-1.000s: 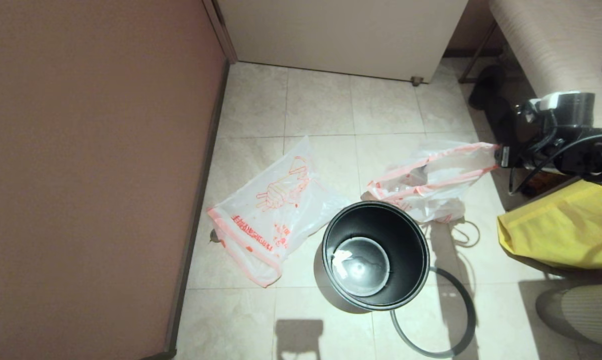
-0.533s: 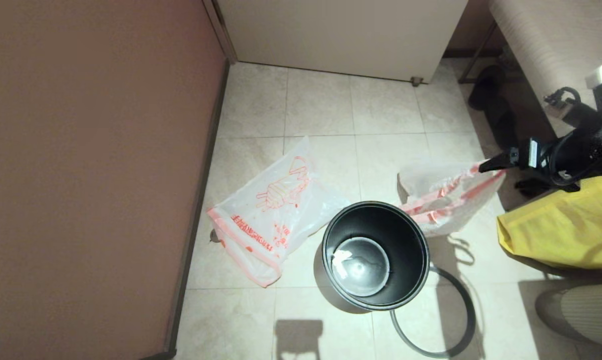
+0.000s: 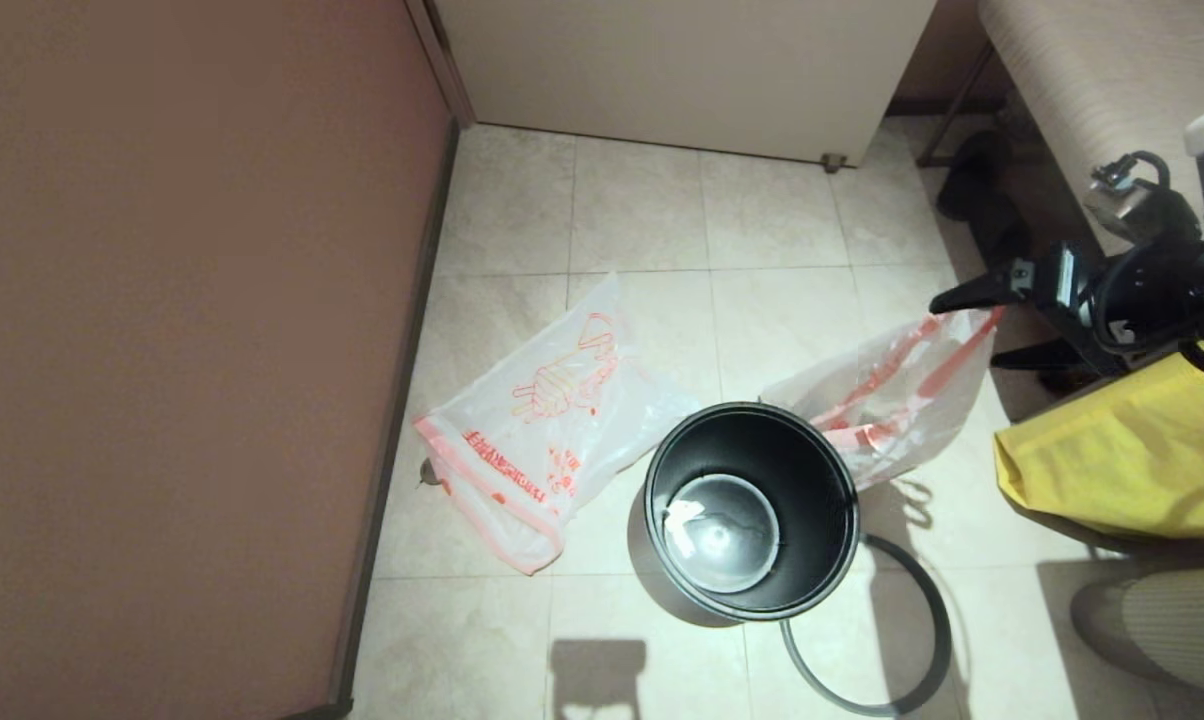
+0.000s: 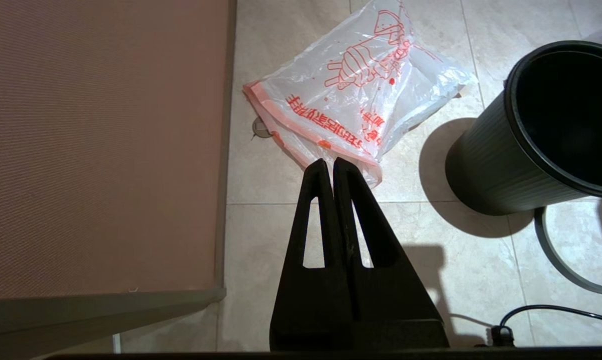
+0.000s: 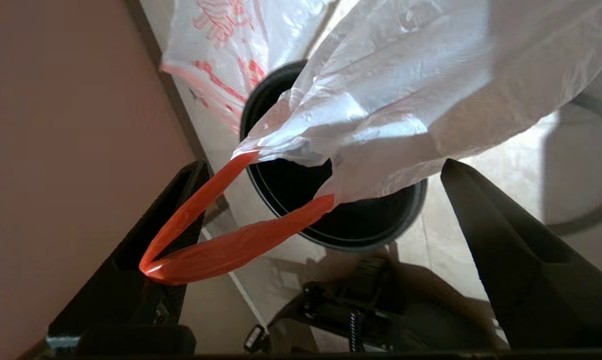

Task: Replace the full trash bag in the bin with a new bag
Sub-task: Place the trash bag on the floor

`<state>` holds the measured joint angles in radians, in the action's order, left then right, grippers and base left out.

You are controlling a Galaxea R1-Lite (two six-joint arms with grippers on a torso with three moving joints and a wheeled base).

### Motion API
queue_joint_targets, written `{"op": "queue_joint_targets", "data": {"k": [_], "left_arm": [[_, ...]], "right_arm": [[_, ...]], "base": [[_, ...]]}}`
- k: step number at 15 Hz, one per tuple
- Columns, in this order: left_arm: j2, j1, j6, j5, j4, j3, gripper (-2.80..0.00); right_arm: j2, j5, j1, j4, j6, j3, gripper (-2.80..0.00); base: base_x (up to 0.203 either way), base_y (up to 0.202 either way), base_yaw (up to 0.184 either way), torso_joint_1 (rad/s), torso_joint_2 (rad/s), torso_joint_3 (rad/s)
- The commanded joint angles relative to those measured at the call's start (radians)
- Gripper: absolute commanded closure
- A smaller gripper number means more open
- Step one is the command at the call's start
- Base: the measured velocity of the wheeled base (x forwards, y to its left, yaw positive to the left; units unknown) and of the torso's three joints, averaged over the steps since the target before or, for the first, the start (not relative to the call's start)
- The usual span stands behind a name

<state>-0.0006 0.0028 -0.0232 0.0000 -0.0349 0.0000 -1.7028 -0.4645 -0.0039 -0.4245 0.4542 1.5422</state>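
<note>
1. The right gripper [image 3: 972, 325], at the right edge of the head view beside the yellow fabric bag [image 3: 1122, 470], has spread its jaws wide over the last second; the wrist camera shows the two black fingers [image 5: 511, 250] far apart with the orange-red drawstring loop [image 5: 216, 245] draped over one of them rather than pinched.
2. The full trash bag [image 3: 892, 400], stretched taut a second ago, now sags in a heap on the floor just behind and to the right of the bin [image 3: 752, 510], its hem trailing up toward the gripper.
3. Judged from this, the old bag is out and is being let go; whether the loop slips free of the finger cannot be told yet.
4. The bin stands upright and unlined, glossy black inside with a pale scrap at the bottom; its grey hoop [image 3: 922, 640] lies on the floor against its base.
5. The new bag [image 3: 542, 420], printed with an orange-red drawing of hands, lies flat on the tiles to the bin's left, untouched, so lining the bin remains to be done.
6. The left gripper [image 4: 329, 165] hangs parked above the floor near the new bag's hem, its fingers pressed together and empty.
7. The floor [image 3: 642, 210] is pale beige tile; a brown wall panel [image 3: 182, 300] runs along the left, a white cabinet [image 3: 682, 70] stands at the back.
</note>
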Motion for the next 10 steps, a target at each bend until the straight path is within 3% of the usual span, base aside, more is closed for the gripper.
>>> {"op": "queue_joint_targets", "data": {"k": [1, 3, 5, 8, 10], "left_arm": [[0.001, 0.0, -0.001, 0.0, 0.0, 0.0, 0.0], [0.001, 0.0, -0.001, 0.0, 0.0, 0.0, 0.0], [0.001, 0.0, 0.0, 0.0, 0.0, 0.0, 0.0], [0.001, 0.0, 0.0, 0.0, 0.0, 0.0, 0.0], [0.001, 0.0, -0.001, 0.0, 0.0, 0.0, 0.0]], "right_arm": [[-0.044, -0.011, -0.036, 0.015, 0.04, 0.063, -2.8], [-0.09, -0.055, -0.083, 0.019, 0.158, 0.179, -2.8], [-0.138, -0.173, -0.155, 0.016, 0.272, 0.28, -2.8], [-0.219, -0.204, -0.193, 0.015, 0.41, 0.443, -2.8], [-0.225, -0.203, -0.2, -0.046, 0.428, 0.449, -2.8]], "base": [[0.0, 0.0, 0.0, 0.0, 0.0, 0.0], [0.0, 0.0, 0.0, 0.0, 0.0, 0.0], [0.0, 0.0, 0.0, 0.0, 0.0, 0.0], [0.0, 0.0, 0.0, 0.0, 0.0, 0.0], [0.0, 0.0, 0.0, 0.0, 0.0, 0.0]]}}
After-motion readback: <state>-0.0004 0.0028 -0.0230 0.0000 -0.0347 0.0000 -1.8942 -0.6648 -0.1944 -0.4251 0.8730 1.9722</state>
